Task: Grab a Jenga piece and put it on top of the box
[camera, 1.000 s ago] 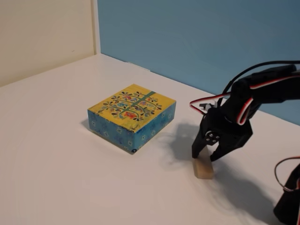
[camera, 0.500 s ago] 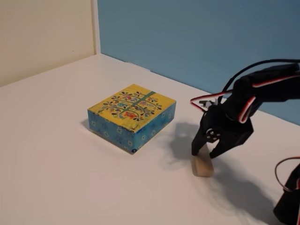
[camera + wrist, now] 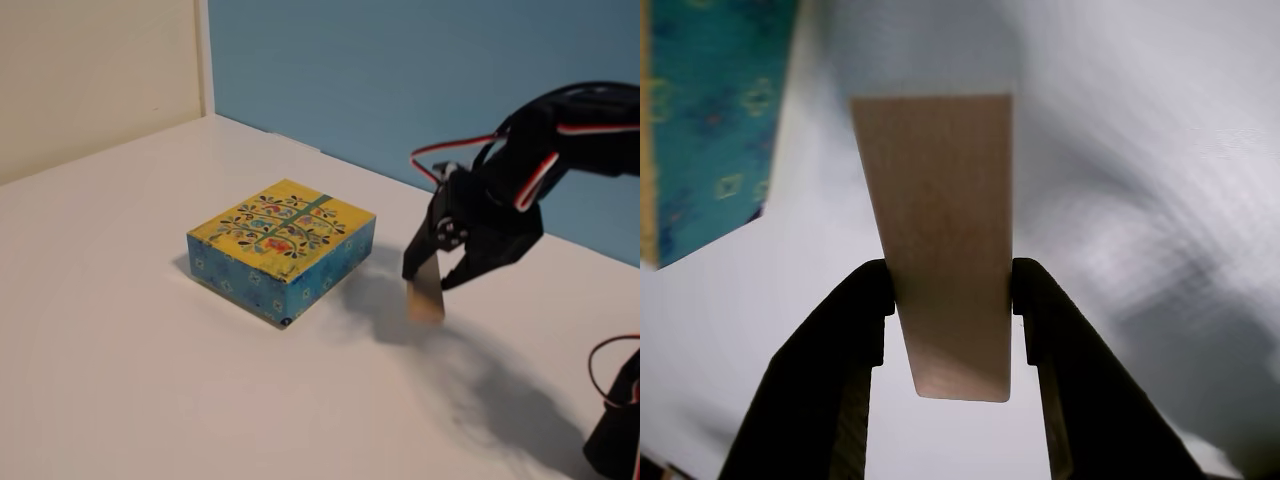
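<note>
Wrist view: gripper [image 3: 948,285] clamped on the Jenga piece [image 3: 943,240], one black finger [image 3: 845,330] pressed to each long side. Block runs lengthwise away from the camera, clear of the white table [image 3: 1120,150]. Blue patterned side of the box [image 3: 710,120] at upper left. Fixed view: gripper [image 3: 428,280] holds the Jenga piece [image 3: 426,293] hanging above the table [image 3: 120,380], shadow beneath. The box [image 3: 283,247] sits to its left, apart. Blue wall [image 3: 400,70] behind.

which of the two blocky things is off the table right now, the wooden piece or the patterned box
The Jenga piece: the gripper holds it between its fingers, clear of the table. The box sits flat on the table.
</note>
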Robot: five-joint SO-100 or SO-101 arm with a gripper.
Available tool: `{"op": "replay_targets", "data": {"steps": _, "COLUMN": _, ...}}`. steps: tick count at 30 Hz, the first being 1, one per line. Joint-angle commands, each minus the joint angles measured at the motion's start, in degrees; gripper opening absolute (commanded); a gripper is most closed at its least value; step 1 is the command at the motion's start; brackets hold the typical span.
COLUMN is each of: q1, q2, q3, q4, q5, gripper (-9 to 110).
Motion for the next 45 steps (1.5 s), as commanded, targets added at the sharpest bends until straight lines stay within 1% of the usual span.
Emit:
{"op": "replay_targets", "data": {"steps": 1, "q1": -1.0, "q2": 2.8, "q3": -4.6, "q4": 2.2, "q5": 1.7, "gripper": 0}}
{"op": "replay_targets", "data": {"steps": 15, "q1": -4.0, "q2": 0.2, "q3": -20.9, "q4": 8.9, "q5": 8.5, "gripper": 0}}
{"op": "replay_targets", "data": {"steps": 27, "q1": -8.4, "q2": -9.7, "q3": -37.4, "q4": 13.8, "q5": 12.5, "gripper": 0}}
{"op": "replay_targets", "data": {"steps": 39, "q1": -12.0, "q2": -20.7, "q3": -49.9, "q4": 15.1, "q5": 14.6, "gripper": 0}}
{"op": "replay_targets", "data": {"steps": 45, "q1": -13.2, "q2": -25.6, "q3": -53.2, "q4": 14.4, "q5": 14.7, "gripper": 0}}
